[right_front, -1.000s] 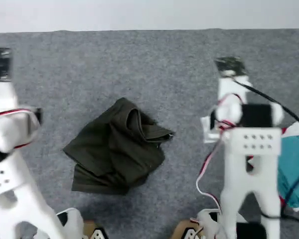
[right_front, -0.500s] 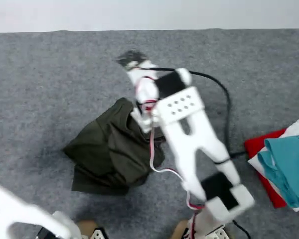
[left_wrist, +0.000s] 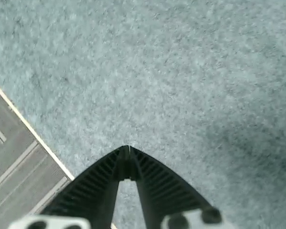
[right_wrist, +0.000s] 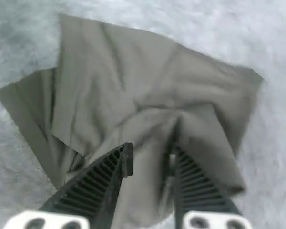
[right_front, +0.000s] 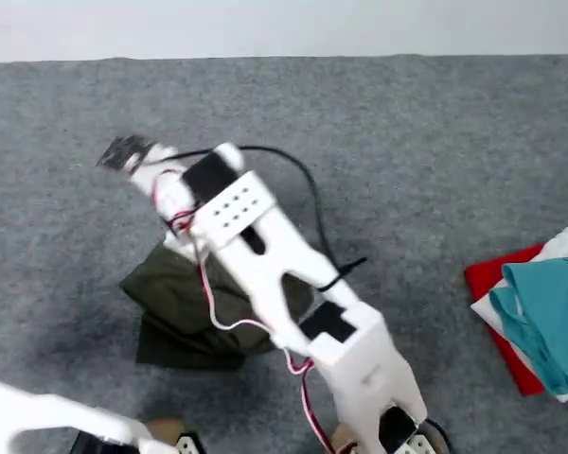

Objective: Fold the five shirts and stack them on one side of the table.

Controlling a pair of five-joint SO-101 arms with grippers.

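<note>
Overhead: grey felt table (right_front: pixel 426 142), white wall (right_front: pixel 265 26) at 12 o'clock; plank floor (left_wrist: pixel 12 162) past the table edge. Olive shirt (right_front: pixel 170 307), crumpled, at 8 o'clock from centre. Stack of shirts (right_front: pixel 535 312), red, white and teal, at the 4 o'clock edge. Right gripper (right_wrist: pixel 150 160): fingers a narrow gap apart above the olive shirt's bunched fold, gripping nothing; contact unclear. Left gripper (left_wrist: pixel 128 155): fingertips pressed together, empty, over bare felt.
</note>
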